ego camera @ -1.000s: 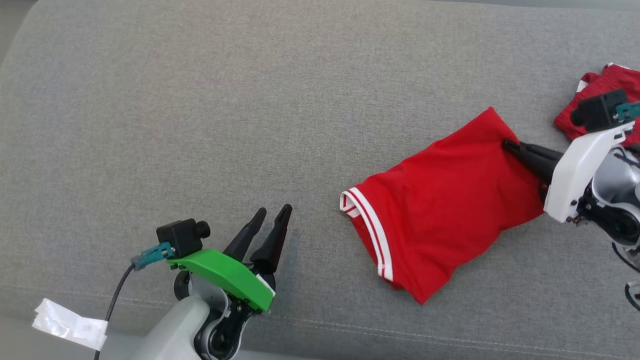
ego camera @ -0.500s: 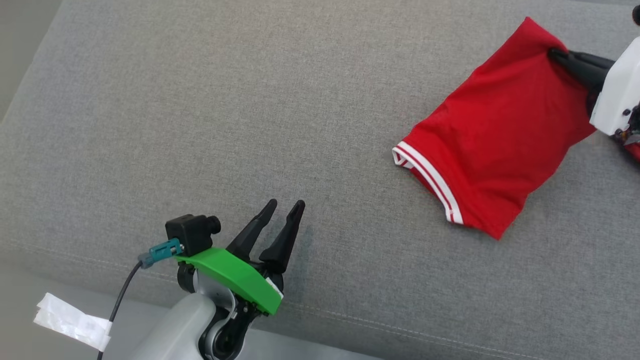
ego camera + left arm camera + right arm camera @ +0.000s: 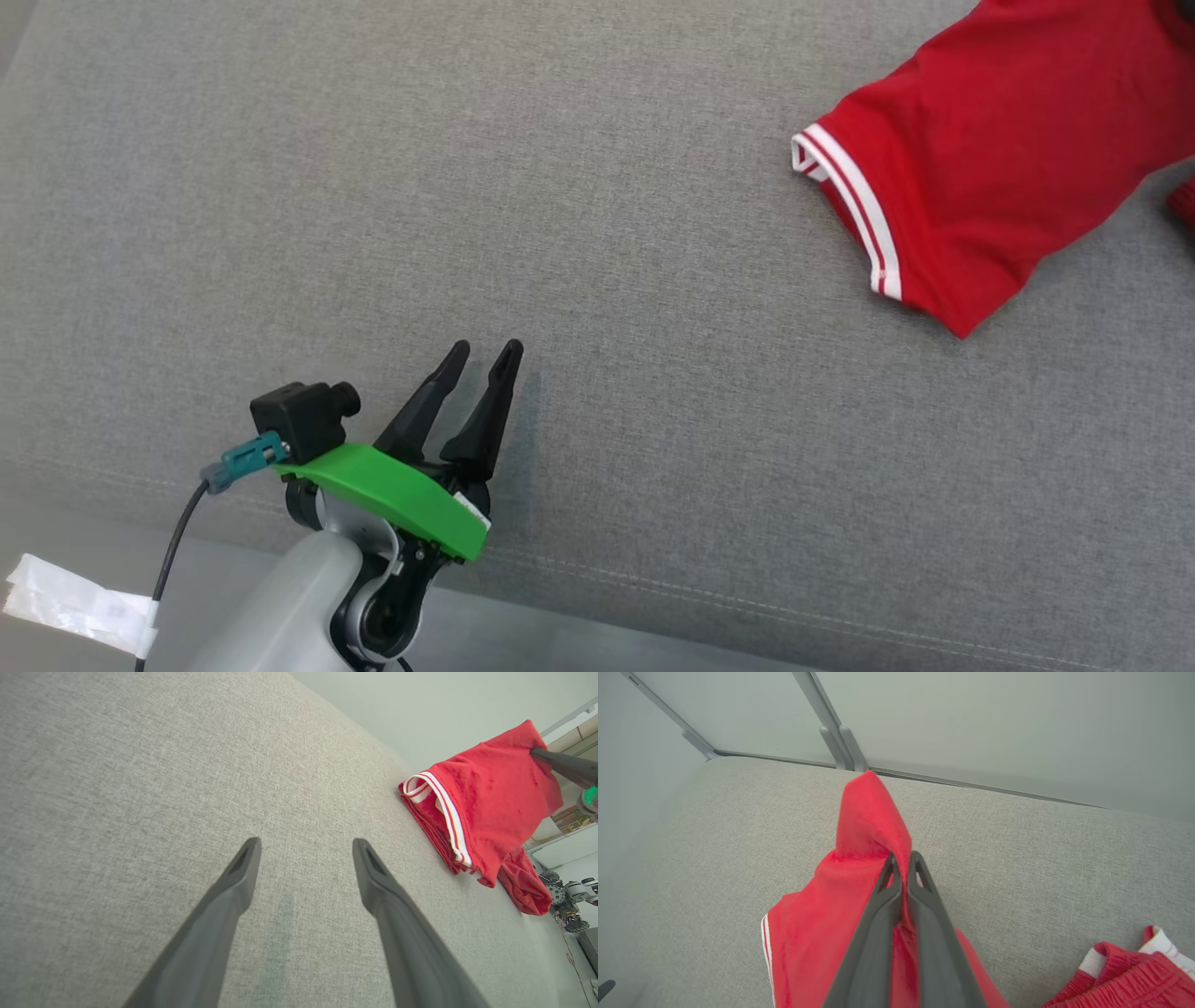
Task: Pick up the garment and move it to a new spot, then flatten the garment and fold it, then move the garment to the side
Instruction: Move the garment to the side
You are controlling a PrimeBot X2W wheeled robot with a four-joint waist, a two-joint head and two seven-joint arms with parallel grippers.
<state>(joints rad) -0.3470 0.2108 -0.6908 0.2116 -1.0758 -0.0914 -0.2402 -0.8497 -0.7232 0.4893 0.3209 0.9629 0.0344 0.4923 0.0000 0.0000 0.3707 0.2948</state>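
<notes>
Clearly soft and light, the folded red garment (image 3: pixel 1008 140) sits at the upper right of the head view, its white-striped hem facing frame left. The right gripper (image 3: pixel 902 858) has its fingers pressed together on one corner, which rises in a limp peak at the centre of the right wrist view. Knit this thin probably sags and may unfold if carried by one point, so a hold through all the layers near a folded edge looks safest. The striped hem would be a second place to take hold. The left gripper (image 3: pixel 485 350) hovers at the lower left of the head view, fingers spread and holding nothing.

Underneath is a grey woven cushion (image 3: pixel 467 187), likely grippy enough to drag at the cloth. A second red garment (image 3: pixel 1125 975) lies at the lower right of the right wrist view. Beyond the cushion stand a pale wall (image 3: pixel 1017 728) and grey metal rails (image 3: pixel 836 732).
</notes>
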